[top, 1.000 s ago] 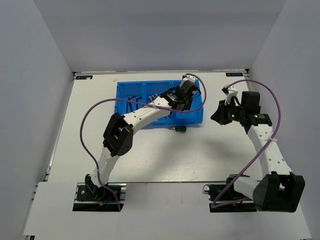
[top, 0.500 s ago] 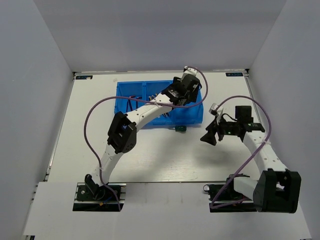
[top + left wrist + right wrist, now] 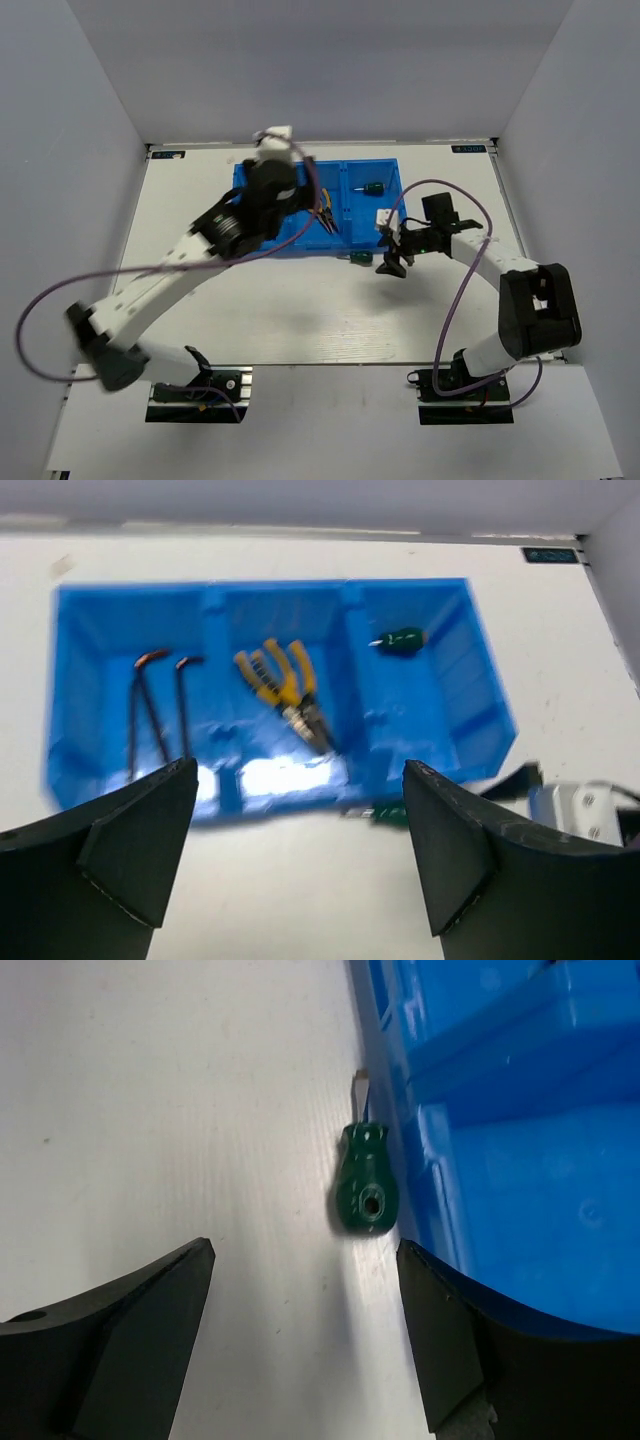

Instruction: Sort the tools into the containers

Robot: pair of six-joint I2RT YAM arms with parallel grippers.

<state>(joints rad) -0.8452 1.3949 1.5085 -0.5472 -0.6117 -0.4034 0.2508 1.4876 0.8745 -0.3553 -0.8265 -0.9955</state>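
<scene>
The bright blue rectangular plastic tray (image 3: pixel 520 1190) looks smooth and glossy. The stubby green plastic screwdriver handle (image 3: pixel 366 1192) shines too. The white tabletop (image 3: pixel 150 1110) is matt, finely ribbed.

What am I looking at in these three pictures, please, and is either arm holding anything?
These are two robot arms bolted to a white table. One picture looks down from above; the other two come from a camera on each wrist. A blue tray holds three hex keys in its left compartment, yellow pliers in the middle, a green screwdriver on the right. A second screwdriver lies on the table beside the tray. The left gripper and right gripper are both open and empty.
</scene>
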